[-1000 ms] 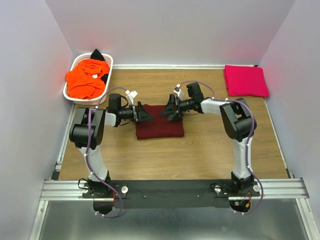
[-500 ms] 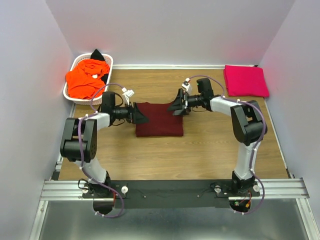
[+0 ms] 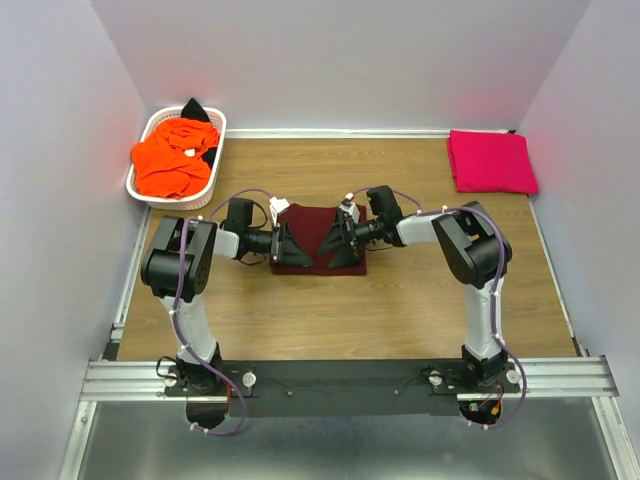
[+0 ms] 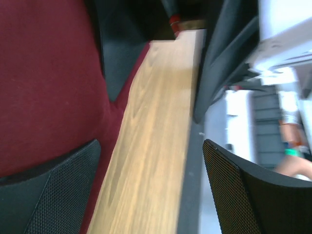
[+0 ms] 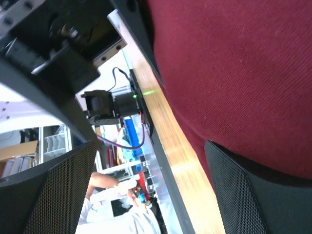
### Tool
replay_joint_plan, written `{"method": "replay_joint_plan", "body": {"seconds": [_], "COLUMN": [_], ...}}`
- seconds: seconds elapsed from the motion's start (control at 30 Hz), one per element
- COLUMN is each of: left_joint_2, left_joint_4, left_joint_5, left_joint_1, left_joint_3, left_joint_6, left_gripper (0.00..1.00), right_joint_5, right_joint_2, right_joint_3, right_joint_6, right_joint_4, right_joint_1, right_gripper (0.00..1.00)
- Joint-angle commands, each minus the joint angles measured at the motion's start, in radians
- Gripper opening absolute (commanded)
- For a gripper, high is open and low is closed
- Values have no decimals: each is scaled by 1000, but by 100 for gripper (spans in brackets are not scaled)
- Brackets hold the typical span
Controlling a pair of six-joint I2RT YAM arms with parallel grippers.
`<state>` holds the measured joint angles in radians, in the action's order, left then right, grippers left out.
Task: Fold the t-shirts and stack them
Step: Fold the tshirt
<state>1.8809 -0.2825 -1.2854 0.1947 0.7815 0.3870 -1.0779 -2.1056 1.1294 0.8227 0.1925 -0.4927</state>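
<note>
A folded dark maroon t-shirt [image 3: 312, 225] lies flat on the middle of the wooden table; it fills the left part of the left wrist view [image 4: 44, 83] and the right part of the right wrist view [image 5: 243, 73]. My left gripper [image 3: 291, 246] is open, lying on its side over the shirt's left part, one finger [image 4: 53, 190] on the cloth. My right gripper [image 3: 337, 244] is open over the shirt's right part, one finger [image 5: 253, 195] on the cloth. A folded bright pink t-shirt [image 3: 490, 161] lies at the back right. Orange [image 3: 172, 155] and black [image 3: 195, 109] shirts fill the basket.
A white lattice basket [image 3: 216, 125] stands at the back left corner. White walls enclose the table on the left, back and right. The wooden table [image 3: 400, 300] runs to a metal rail at the near edge.
Both grippers have moved a little toward the near edge over the shirt, and now face each other close together. The maroon shirt looks about as wide as before.
</note>
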Motion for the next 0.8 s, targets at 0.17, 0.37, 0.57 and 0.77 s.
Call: {"method": "replay_joint_plan", "body": {"seconds": [0.17, 0.37, 0.57, 0.77], "left_joint_2": [182, 83, -156, -451], "left_joint_4": [29, 152, 403, 448], "left_joint_5": [58, 49, 131, 414], "left_joint_1": [-138, -143, -143, -111], "left_joint_3": [-30, -21, 62, 145], "left_joint_6": [-60, -147, -380, -580], "left_gripper": [96, 96, 96, 96], "right_joint_5": [-25, -69, -57, 91], "right_joint_2": [-50, 71, 238, 341], "right_joint_3": [-100, -92, -10, 4], "right_joint_6": [-48, -94, -198, -405], "right_joint_4": [10, -24, -164, -353], "right_joint_1": [82, 89, 98, 163], "right_gripper": [100, 100, 100, 100]}}
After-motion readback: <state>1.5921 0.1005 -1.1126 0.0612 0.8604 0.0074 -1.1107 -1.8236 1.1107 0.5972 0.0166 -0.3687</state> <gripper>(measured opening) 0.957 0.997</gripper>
